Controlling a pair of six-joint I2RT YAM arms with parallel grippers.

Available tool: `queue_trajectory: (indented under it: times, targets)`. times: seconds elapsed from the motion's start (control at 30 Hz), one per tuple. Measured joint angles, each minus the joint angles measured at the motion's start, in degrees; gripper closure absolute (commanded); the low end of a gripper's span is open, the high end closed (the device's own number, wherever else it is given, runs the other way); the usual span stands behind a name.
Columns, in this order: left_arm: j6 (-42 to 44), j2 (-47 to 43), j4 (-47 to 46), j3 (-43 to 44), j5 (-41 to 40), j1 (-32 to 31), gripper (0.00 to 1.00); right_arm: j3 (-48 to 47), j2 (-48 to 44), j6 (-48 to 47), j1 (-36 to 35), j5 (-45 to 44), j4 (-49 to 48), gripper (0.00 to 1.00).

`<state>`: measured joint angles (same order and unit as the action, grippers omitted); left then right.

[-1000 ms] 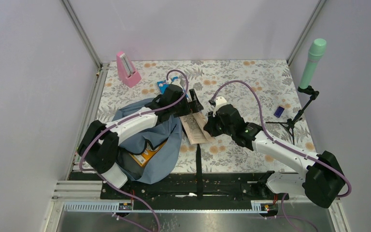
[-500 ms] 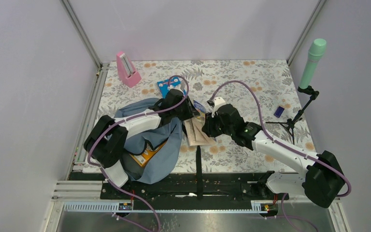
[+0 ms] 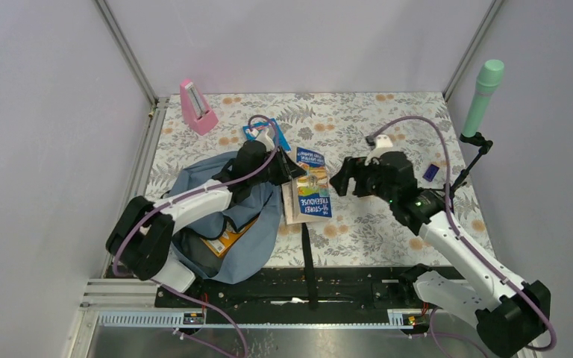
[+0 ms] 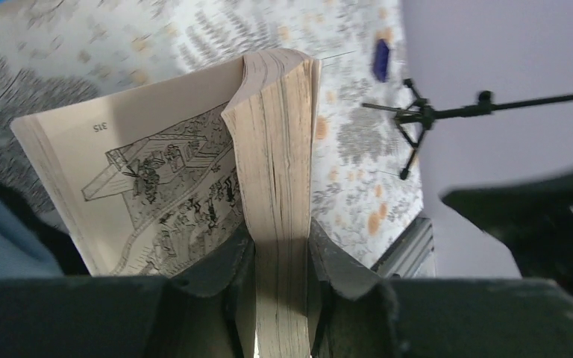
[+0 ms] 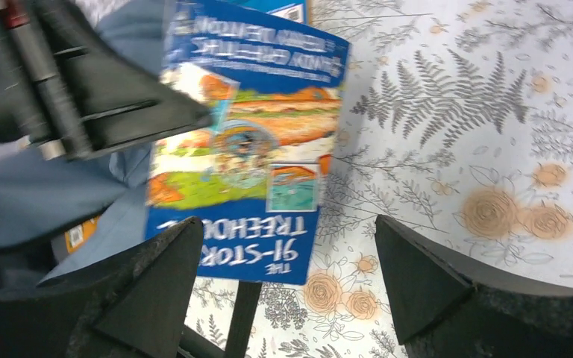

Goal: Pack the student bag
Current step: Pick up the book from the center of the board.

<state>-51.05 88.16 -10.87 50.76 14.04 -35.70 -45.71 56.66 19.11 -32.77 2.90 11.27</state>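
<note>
The student bag (image 3: 250,253) is a grey-blue fabric backpack lying at the near left, its mouth toward the middle. My left gripper (image 3: 289,177) reaches over the bag and is shut on a thick paperback book (image 3: 312,195) with a blue picture cover. In the left wrist view the fingers (image 4: 231,276) pinch the page block (image 4: 277,171), and one illustrated page fans out to the left. My right gripper (image 3: 343,179) hangs open just right of the book, apart from it. In the right wrist view the gripper (image 5: 291,291) stands wide over the floral cloth, with the book (image 5: 254,149) and bag (image 5: 15,201) beyond.
A pink metronome (image 3: 196,108) stands at the back left. A blue flat item (image 3: 257,133) lies behind the left gripper. A green microphone (image 3: 483,89) on a black stand and a small purple block (image 3: 430,171) are at the right. A black strap (image 3: 306,253) runs toward the near edge. An orange item (image 3: 224,240) shows inside the bag.
My left gripper has shut on the book. My right gripper has let the book go, opened wide and drawn back to the right. The book has turned so its blue cover faces up.
</note>
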Motion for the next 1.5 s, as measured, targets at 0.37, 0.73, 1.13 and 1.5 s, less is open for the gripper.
queue_trajectory:
  times: [0.37, 0.73, 1.13, 1.5]
  targets:
    - [8.1, -21.9, -4.0, -2.9, 9.3, 2.5, 0.96, 5.9, -3.1, 11.4, 12.7, 22.3, -8.9, 0.0]
    - [12.0, -36.5, -1.2, -3.8, 15.3, 3.2, 0.93, 15.3, -2.9, 35.2, 11.6, 38.6, -44.0, 0.02]
    - [10.5, -39.9, -1.8, -7.1, 16.0, 4.0, 0.93, 12.1, 1.6, 38.7, 2.7, 41.1, -53.0, 0.16]
    - [7.9, -40.1, -4.7, -8.3, 18.1, 5.9, 0.94, 12.0, 9.0, 45.4, 1.5, 41.9, -64.7, 0.54]
